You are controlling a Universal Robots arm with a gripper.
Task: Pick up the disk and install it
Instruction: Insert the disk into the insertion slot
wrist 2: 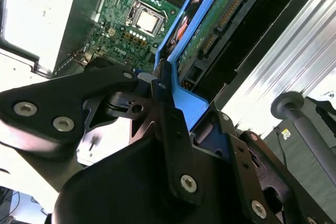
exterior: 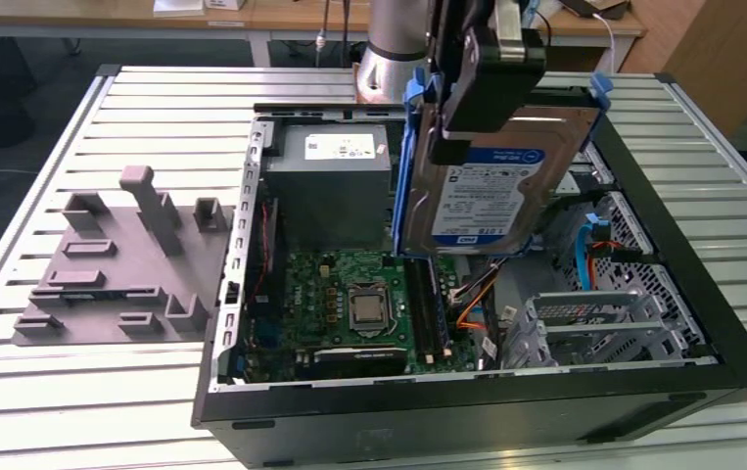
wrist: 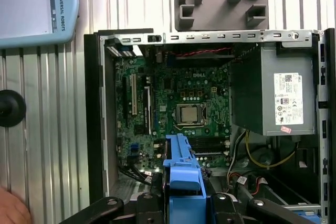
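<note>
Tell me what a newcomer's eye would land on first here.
The disk, silver with blue rails, hangs nearly upright in the pincer above the open computer case. Inside the case lies the green motherboard, and a grey moulded fixture sits on the slatted table at the exterior view's left.

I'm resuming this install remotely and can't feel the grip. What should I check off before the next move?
1. Grip: gripper clamped on the disk by its blue carrier: ok.
2. Disk lifted out of the case: held above the motherboard, touching nothing visible: ok.
3. Free bay in the drive cage: cannot tell.
4. Path free of the orange cables: they lie below the disk, beside the cage: cannot tell.
</note>
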